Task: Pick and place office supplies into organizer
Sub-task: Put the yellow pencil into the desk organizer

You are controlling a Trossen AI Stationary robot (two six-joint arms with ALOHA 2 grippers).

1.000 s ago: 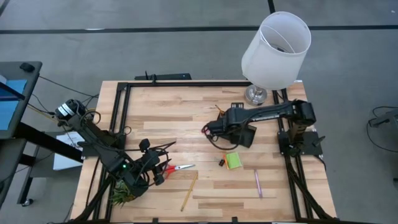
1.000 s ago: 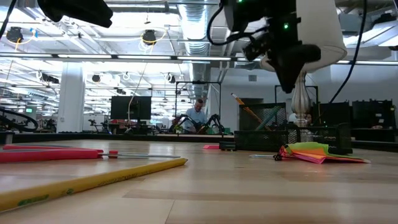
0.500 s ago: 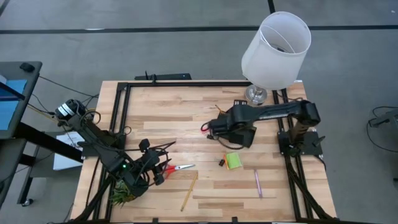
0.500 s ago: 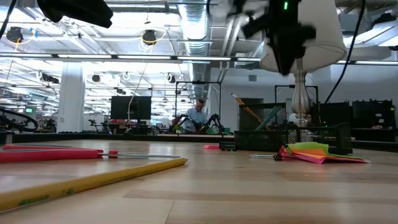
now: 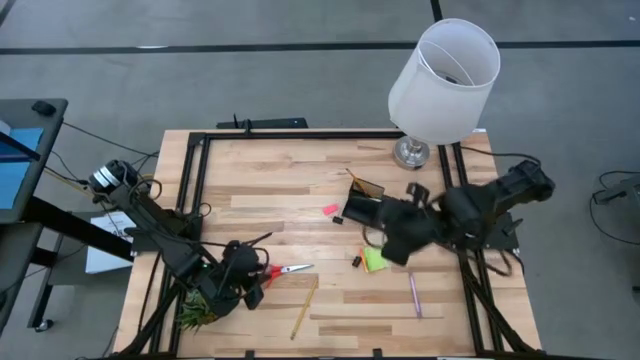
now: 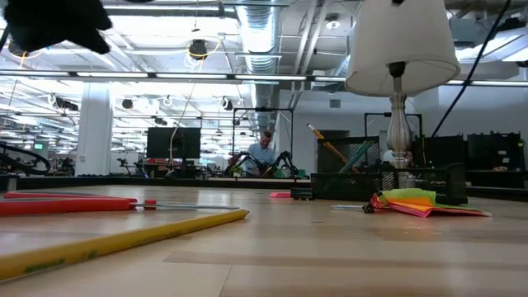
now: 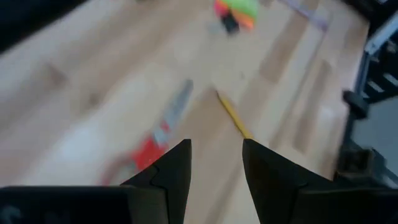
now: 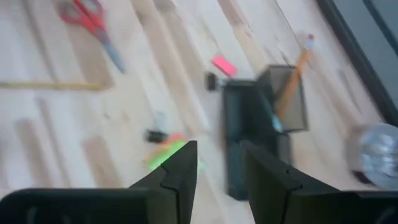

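Over the sticky-note pad (image 5: 374, 259), right gripper (image 8: 217, 163) hovers empty, fingers apart; left gripper (image 7: 214, 163), also parted, above scissors (image 5: 288, 269). Risk: right arm clipping organizer (image 5: 362, 206) just beside.

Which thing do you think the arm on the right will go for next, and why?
Probably it should lower the right gripper onto the lime green sticky-note pad. Its fingers are open and empty, and the pad lies just ahead of them on the table, outside the organizer. The left gripper, also open, hovers near the scissors.
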